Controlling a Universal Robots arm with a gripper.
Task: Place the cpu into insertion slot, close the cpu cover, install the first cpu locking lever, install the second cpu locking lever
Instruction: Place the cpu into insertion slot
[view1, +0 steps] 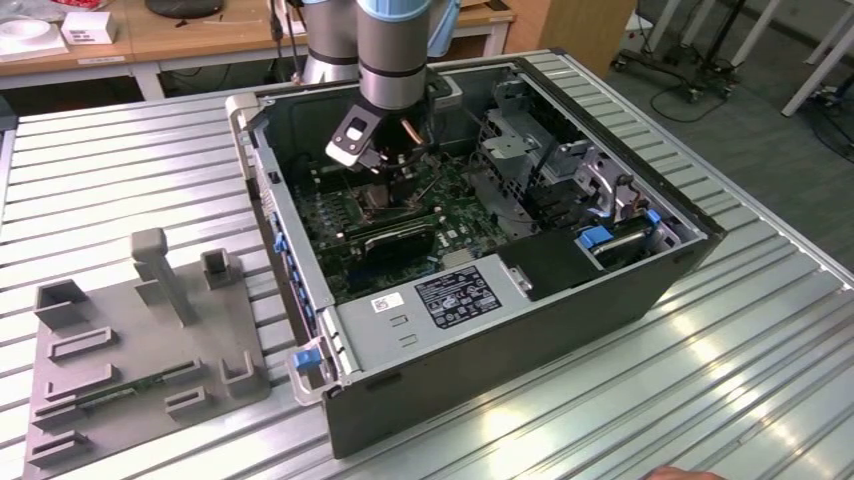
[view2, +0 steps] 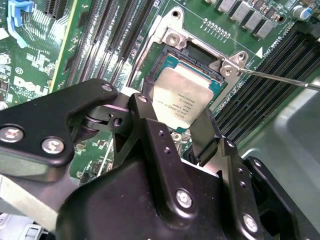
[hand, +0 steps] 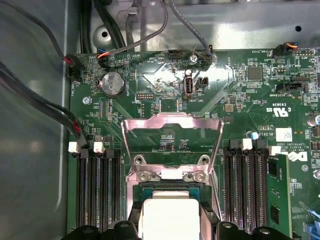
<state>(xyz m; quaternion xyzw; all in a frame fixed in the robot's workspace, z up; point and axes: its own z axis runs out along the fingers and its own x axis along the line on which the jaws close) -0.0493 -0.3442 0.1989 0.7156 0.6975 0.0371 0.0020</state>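
Fingers (view2: 147, 120): black pair of the gripper (view2: 175, 111), pressed against two opposite edges of the cpu (view2: 180, 95) and pinching it directly over the socket (view2: 161, 64). I cannot tell whether the chip is fully seated.

Table (view1: 134, 170): ribbed metal top carrying everything around the socket.

Computer case (view1: 534, 330): dark tower on its side with the side panel off, enclosing the socket.

Arm (view1: 394, 50): grey and blue, reaching down into the case above the socket.

Fixture block (view1: 147, 340): grey, with posts and pockets, outside the case and well apart from the socket.

Motherboard (hand: 235, 100): green, lying flat in the case and carrying the socket.

Memory slots (hand: 100, 190): black rows flanking the socket on two sides.

Cpu cover (hand: 172, 124): silver frame with an open window, hinged at the socket rim. It is swung up and away from the socket, so the board shows through the window.

Cpu, first wrist view (hand: 170, 217): silvery-tan top, square over the socket and just beside the cover hinge.

Locking lever (view2: 280, 80): thin steel rod running away from one socket corner, unlatched.

Coin battery (hand: 113, 83): round, on the board beyond the open cover from the socket.
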